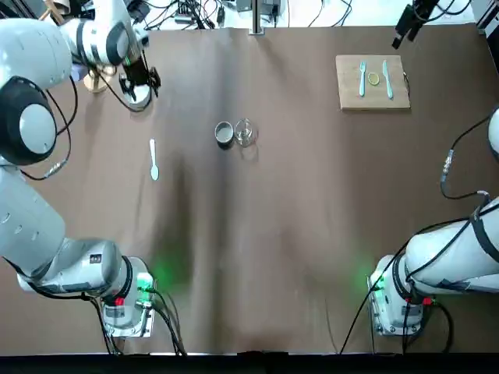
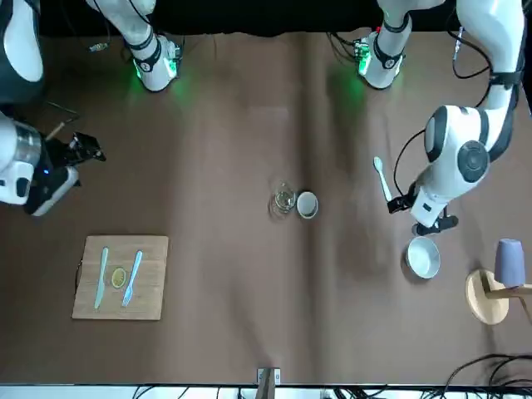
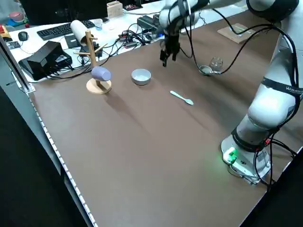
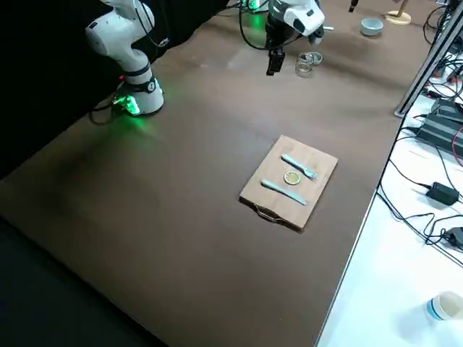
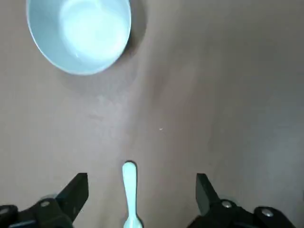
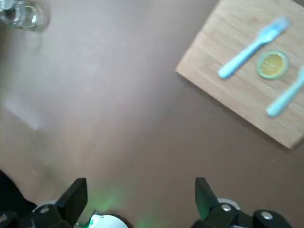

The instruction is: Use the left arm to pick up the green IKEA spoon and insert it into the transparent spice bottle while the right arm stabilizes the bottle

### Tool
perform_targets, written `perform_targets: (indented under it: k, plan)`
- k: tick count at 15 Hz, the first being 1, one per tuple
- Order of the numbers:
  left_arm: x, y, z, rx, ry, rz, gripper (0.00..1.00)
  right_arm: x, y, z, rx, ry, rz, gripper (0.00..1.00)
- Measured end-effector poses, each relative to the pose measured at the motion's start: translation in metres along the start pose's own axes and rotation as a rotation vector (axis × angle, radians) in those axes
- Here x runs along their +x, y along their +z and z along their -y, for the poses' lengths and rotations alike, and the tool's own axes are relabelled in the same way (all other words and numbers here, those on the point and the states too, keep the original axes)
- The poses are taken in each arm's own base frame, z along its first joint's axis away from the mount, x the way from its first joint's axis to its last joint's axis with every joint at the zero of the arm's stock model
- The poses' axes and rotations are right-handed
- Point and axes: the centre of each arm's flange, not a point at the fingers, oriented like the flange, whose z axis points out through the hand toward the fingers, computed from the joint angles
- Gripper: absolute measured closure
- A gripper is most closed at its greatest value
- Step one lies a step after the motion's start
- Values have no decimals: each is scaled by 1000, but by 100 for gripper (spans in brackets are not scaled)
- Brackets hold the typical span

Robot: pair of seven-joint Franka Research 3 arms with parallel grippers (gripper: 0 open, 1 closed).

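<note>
Spoon point(image 1: 153, 160), just one, and you've got it lying flat on the left part of the table, bowl end toward the robot's bases! Your left gripper point(image 5: 142, 184) hangs above the table by the white bowl point(image 1: 138, 97), fingers spread wide with nothing between them. Over at the far right, your right gripper point(image 6: 141, 187) is up beyond the cutting board point(image 1: 351, 92), its fingers spread and empty too.

Look to the middle: one spice bottle point(image 1: 245, 133), upright, and right beside it one metal cup point(image 1: 224, 135), sitting on the spoon's side, so it stands between your spoon and your bottle. That's the tight spot!

Farther left, past the bowl, you have one wooden stand point(image 2: 487, 297) with one purple cup point(image 2: 509, 263) on it. On the board you count one fork point(image 1: 362, 79), one knife point(image 1: 387, 79) and one lemon slice point(image 1: 373, 79); the board sits near the table's far edge. Bare tabletop point(image 1: 257, 234) runs wide between the bottle and the robot's bases, and there's open room between bottle and board.
</note>
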Motion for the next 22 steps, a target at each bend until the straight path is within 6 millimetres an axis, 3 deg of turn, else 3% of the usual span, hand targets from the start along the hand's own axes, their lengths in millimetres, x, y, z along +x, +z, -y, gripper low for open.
perform_targets:
  k: [2, 3, 7, 10, 13, 14, 16, 18, 22]
  plan:
    - [-18, 36, 5, -7, -44, -7, 0, 23, 19, 16, 41, -56, 2, 0]
    - [-36, 68, 15, -23, -69, -32, 0, 50, 33, 44, 79, -130, -28, 0]
    - [-63, 116, 38, -52, -103, -68, 0, 96, 56, 115, 91, -377, -64, 0]
    - [-70, 144, 42, -67, -125, -70, 0, 116, 86, 138, 148, -581, -63, 0]
    - [-71, 156, 42, -71, -131, -61, 1, 131, 120, 131, 271, -764, -113, 0]
    - [-71, 156, 41, -71, -131, -63, 5, 136, 134, 129, 311, -809, -138, 0]
    - [-69, 152, 41, -73, -130, -71, 23, 147, 162, 129, 346, -890, -184, 0]
    - [-69, 150, 41, -74, -130, -76, 41, 158, 198, 146, 385, -1018, -262, 0]
    - [-69, 148, 40, -73, -129, -74, 48, 166, 288, 174, 397, -1116, -428, 0]
